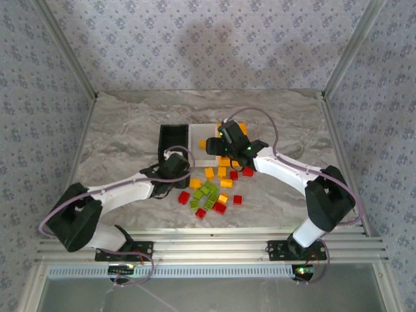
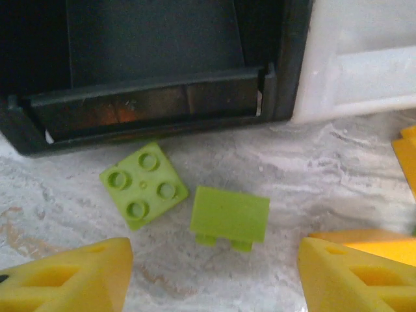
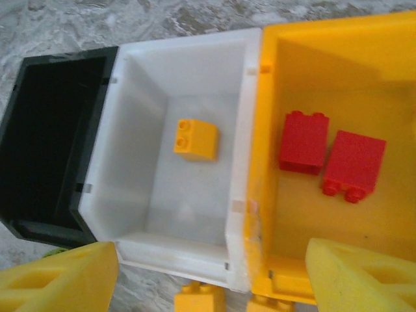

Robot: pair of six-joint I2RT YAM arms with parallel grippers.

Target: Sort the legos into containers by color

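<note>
Both spread wide and empty, the left gripper is hovering over two green legos by the black bin, seemingly due to descend and pinch one, the right gripper over the white bin

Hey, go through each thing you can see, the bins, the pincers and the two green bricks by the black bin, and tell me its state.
Black bin: no brick seen inside.
White bin: holds one yellow brick.
Orange bin: holds two red bricks.
Left pincer: open, empty.
Right pincer: open, empty.
One green brick: on the table, studs up.
Other green brick: on the table, tipped on its side.
</note>
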